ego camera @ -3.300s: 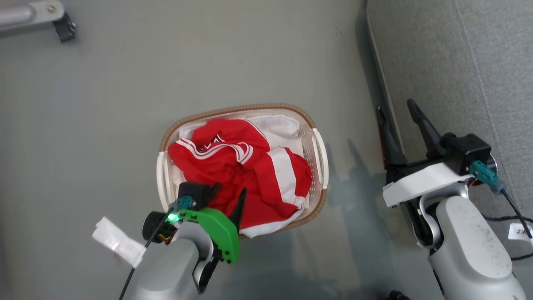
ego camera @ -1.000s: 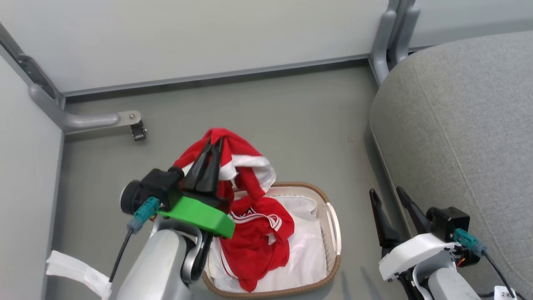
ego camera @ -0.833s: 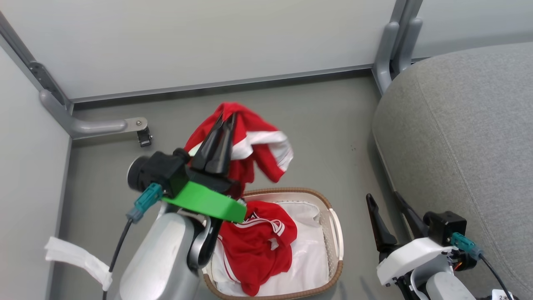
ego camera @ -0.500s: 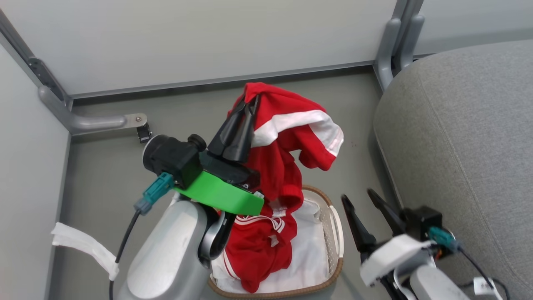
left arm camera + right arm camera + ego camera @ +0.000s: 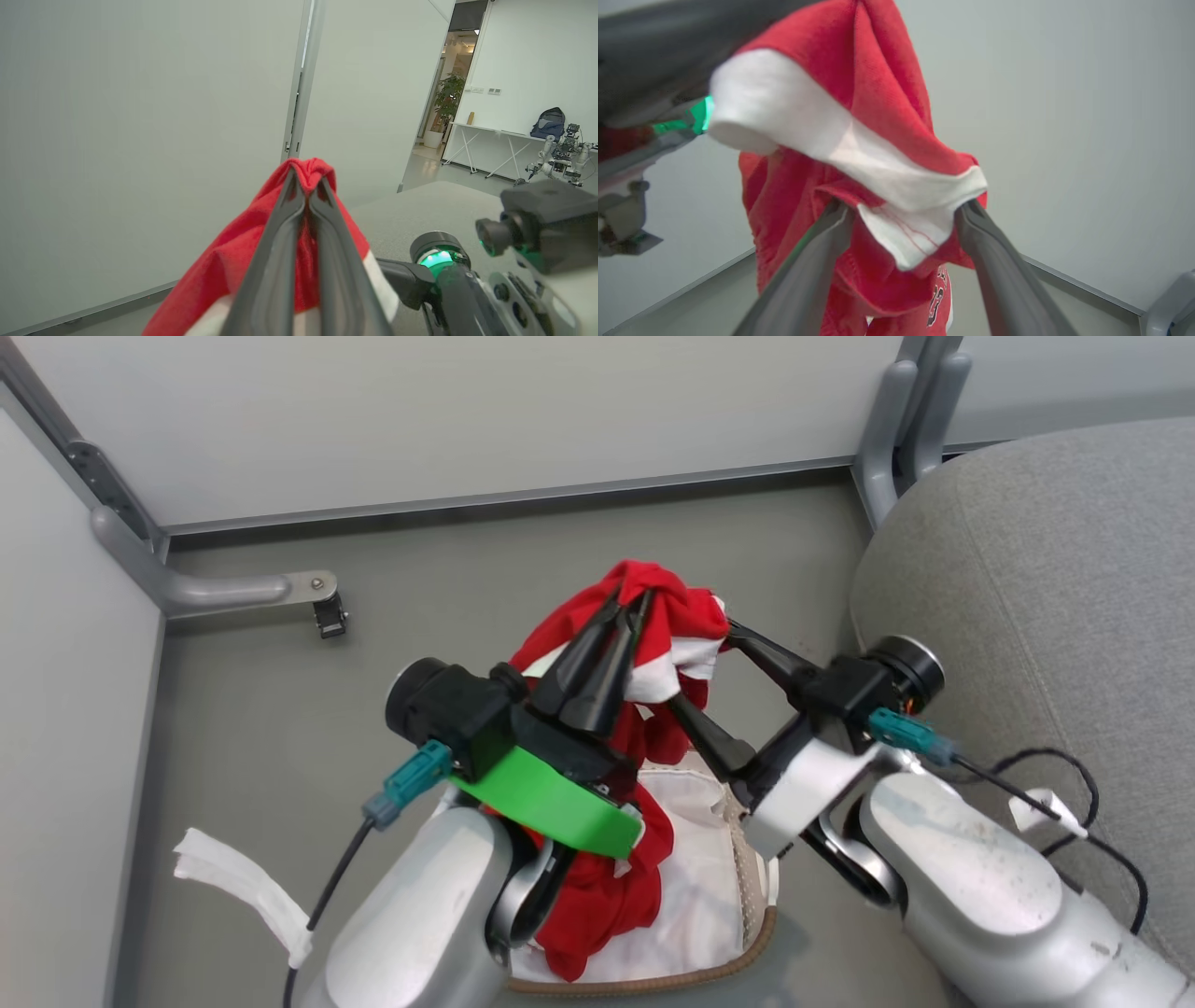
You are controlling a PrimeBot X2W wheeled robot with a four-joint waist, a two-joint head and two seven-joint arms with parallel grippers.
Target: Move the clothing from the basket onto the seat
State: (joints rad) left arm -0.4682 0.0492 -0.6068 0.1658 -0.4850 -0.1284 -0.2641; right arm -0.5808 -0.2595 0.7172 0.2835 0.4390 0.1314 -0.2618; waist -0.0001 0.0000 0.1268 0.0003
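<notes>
My left gripper [image 5: 630,602] is shut on the top fold of a red garment of the clothing [image 5: 677,611], which hangs from it above the basket [image 5: 758,938]. In the left wrist view the gripper [image 5: 306,179] pinches the red cloth [image 5: 224,266]. My right gripper [image 5: 705,667] stands open, reaching in from the right. In the right wrist view that gripper [image 5: 903,210] has a finger on each side of the white-trimmed hem of the garment [image 5: 878,107]. More red clothing [image 5: 607,896] lies in the basket, partly hidden by my left arm. The grey seat [image 5: 1046,551] is at the right.
Pale partition walls stand behind and to the left, with a metal foot and caster [image 5: 322,602] on the floor and a grey post [image 5: 896,420] by the seat's corner. A cable with a white tag [image 5: 1036,807] trails over the seat's edge.
My left gripper has lifted the garment out of the basket. My right gripper has swung up and left from beside the basket to straddle the hanging hem. The camera also shifted.
</notes>
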